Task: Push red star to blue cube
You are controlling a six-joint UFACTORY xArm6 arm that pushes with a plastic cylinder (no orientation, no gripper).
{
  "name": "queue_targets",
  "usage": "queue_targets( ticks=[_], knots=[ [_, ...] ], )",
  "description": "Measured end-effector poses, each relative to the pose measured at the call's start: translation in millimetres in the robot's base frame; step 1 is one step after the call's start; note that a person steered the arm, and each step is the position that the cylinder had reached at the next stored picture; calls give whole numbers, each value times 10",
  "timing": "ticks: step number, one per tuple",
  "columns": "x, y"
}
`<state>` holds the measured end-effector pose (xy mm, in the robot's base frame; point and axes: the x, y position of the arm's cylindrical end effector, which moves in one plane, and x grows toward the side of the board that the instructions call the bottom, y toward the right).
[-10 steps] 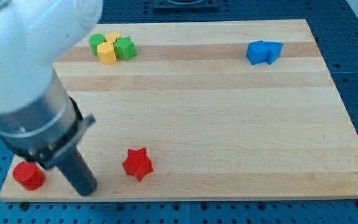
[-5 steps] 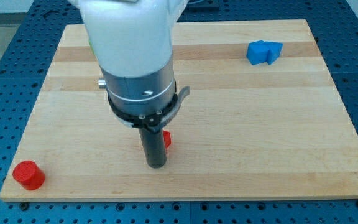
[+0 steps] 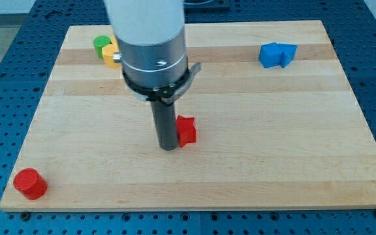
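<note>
My tip (image 3: 168, 147) presses the red star (image 3: 187, 130) from its 8 o'clock side, because the blue cube (image 3: 271, 55) lies toward 2 o'clock across the tabletop (image 3: 253, 143) (there is no gripper here, just the rod).

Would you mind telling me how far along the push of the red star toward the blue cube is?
Done: my tip is against the red star, on its left. In hand: the star sits mid-board. Left: most of the way up-right to the blue cube.

You see my tip (image 3: 168, 147) touching the red star's (image 3: 187, 130) left side at frame centre; the blue cube (image 3: 270, 55) sits upper right.
</note>
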<state>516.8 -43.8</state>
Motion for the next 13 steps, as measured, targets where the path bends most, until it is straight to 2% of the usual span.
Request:
queue_targets(
  ticks=[1, 6, 8, 13],
  knots=[
    [-79, 172],
    [-1045, 1241],
    [-1415, 1280],
    [-1921, 1114]
  ],
)
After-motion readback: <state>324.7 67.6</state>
